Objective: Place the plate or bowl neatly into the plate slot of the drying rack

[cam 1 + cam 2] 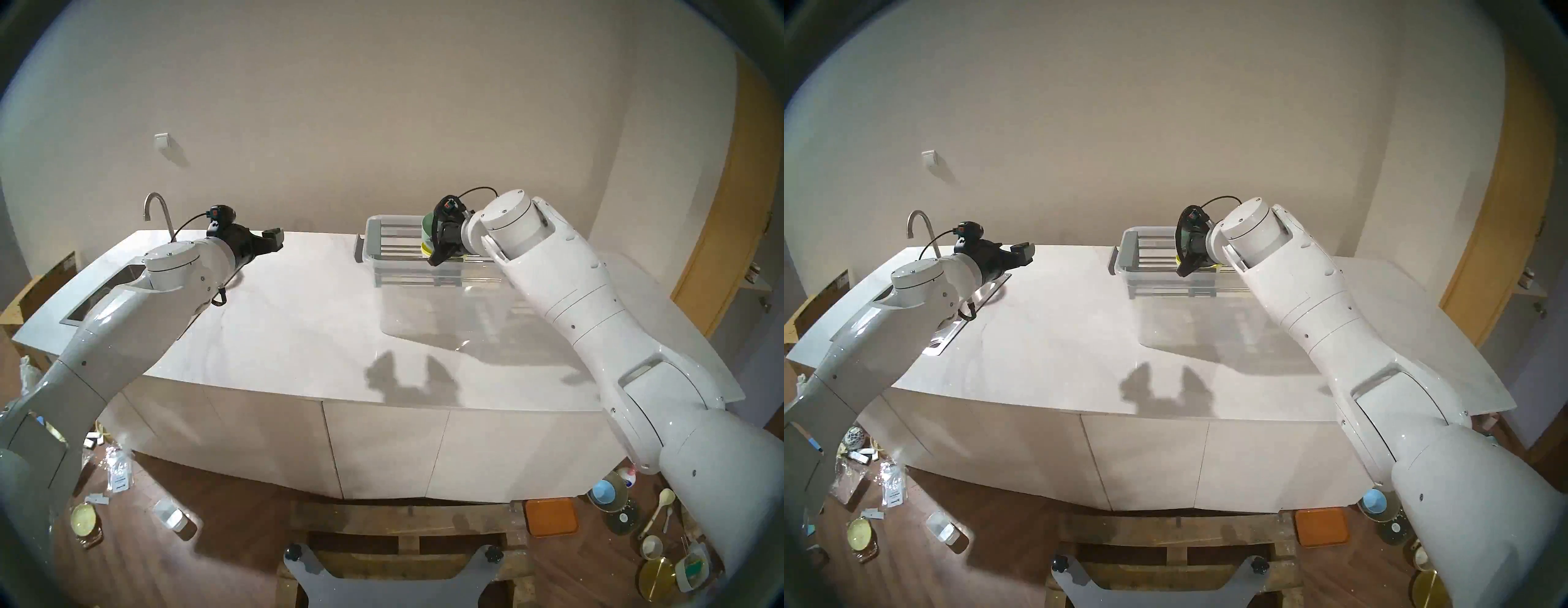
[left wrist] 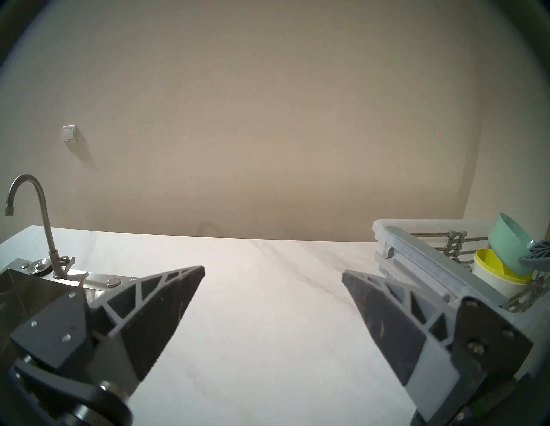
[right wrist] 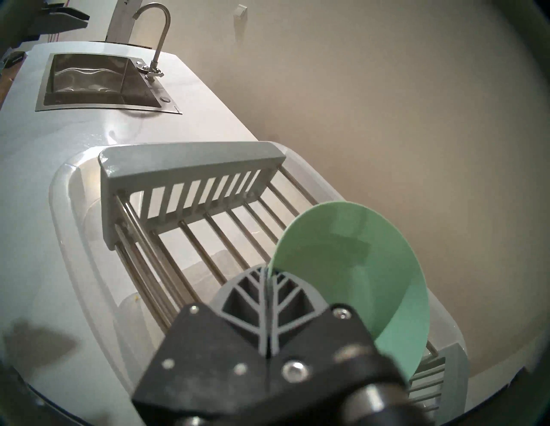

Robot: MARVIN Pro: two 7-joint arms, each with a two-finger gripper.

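A mint-green bowl (image 3: pixel 357 261) stands on its edge over the plate slot (image 3: pixel 208 238), the steel rods of the grey drying rack (image 3: pixel 190 157). My right gripper (image 3: pixel 267 269) is shut on the bowl's rim. In the left wrist view the green bowl (image 2: pixel 506 247) leans into a tilted yellow bowl (image 2: pixel 494 273) that lies in the rack; whether the two touch is unclear. My left gripper (image 2: pixel 273 270) hangs open and empty above the counter, left of the rack and near the sink.
The rack sits on top of a clear plastic tub (image 3: pixel 59 190) at the back right of the white counter (image 1: pixel 297 322). A steel sink (image 3: pixel 86 80) with a curved faucet (image 3: pixel 160 29) is at the counter's left end. A wall runs close behind.
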